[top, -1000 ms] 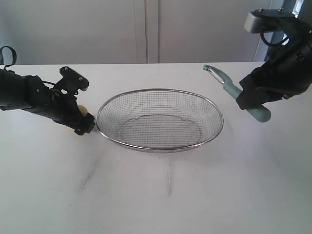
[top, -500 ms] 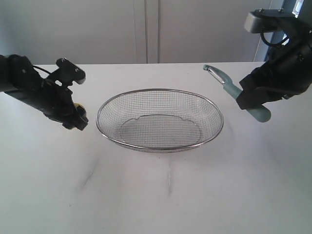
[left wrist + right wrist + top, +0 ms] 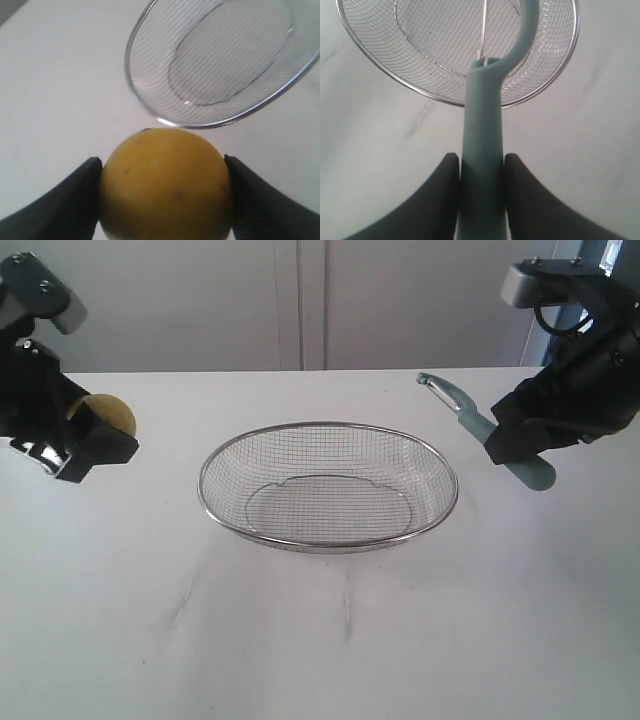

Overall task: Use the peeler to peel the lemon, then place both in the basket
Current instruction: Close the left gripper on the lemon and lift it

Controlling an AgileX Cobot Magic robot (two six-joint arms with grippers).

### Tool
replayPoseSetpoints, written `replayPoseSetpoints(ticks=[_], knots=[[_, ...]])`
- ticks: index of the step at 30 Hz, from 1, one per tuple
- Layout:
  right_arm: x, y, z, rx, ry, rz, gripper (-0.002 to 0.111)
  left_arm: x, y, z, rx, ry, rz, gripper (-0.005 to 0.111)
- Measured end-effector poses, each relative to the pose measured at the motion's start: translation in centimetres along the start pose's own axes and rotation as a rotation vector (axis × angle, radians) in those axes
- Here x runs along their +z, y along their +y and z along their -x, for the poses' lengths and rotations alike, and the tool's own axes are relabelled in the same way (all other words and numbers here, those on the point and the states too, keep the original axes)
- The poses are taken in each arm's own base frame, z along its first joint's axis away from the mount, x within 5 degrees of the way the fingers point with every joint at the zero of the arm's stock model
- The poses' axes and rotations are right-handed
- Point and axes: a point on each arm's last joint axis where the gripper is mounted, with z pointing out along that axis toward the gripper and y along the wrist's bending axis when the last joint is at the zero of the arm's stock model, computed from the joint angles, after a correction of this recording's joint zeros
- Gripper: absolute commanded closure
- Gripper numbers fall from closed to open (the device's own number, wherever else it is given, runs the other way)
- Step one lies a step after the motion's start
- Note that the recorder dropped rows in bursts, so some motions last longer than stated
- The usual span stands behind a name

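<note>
Lemon (image 3: 165,170) sits clamped in the left claw (image 3: 165,200), peeler (image 3: 482,120) in the right claw (image 3: 481,200); peeling seemingly not begun, basket (image 3: 330,424) holds neither

A basket (image 3: 420,465) of fine silver wire mesh is shown, edged by a thick, shiny metal rim. The lemon (image 3: 165,185) is seen with smooth yellow skin, softly glossy and faintly speckled. The peeler (image 3: 482,150) is made of matt pale teal plastic with a grey metal head. The tabletop (image 3: 300,640) is matt white.
</note>
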Motion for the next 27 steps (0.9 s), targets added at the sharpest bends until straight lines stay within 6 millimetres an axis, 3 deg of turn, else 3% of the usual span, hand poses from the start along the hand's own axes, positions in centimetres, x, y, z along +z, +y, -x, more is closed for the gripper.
replayPoseSetpoints(ticks=[6, 12, 27], knots=[[0.0, 0.0, 0.0, 0.0, 0.0, 0.0, 0.108, -3.5, -3.9, -0.6, 0.045, -0.252, -0.066, 0.107], [0.0, 0.0, 0.0, 0.0, 0.0, 0.0, 0.108, -6.1, -6.2, 0.1, 0.056, -0.387, -0.177, 0.107], [0.0, 0.0, 0.0, 0.0, 0.0, 0.0, 0.108, -6.5, -8.4, 1.0, 0.073, -0.449, -0.287, 0.107]])
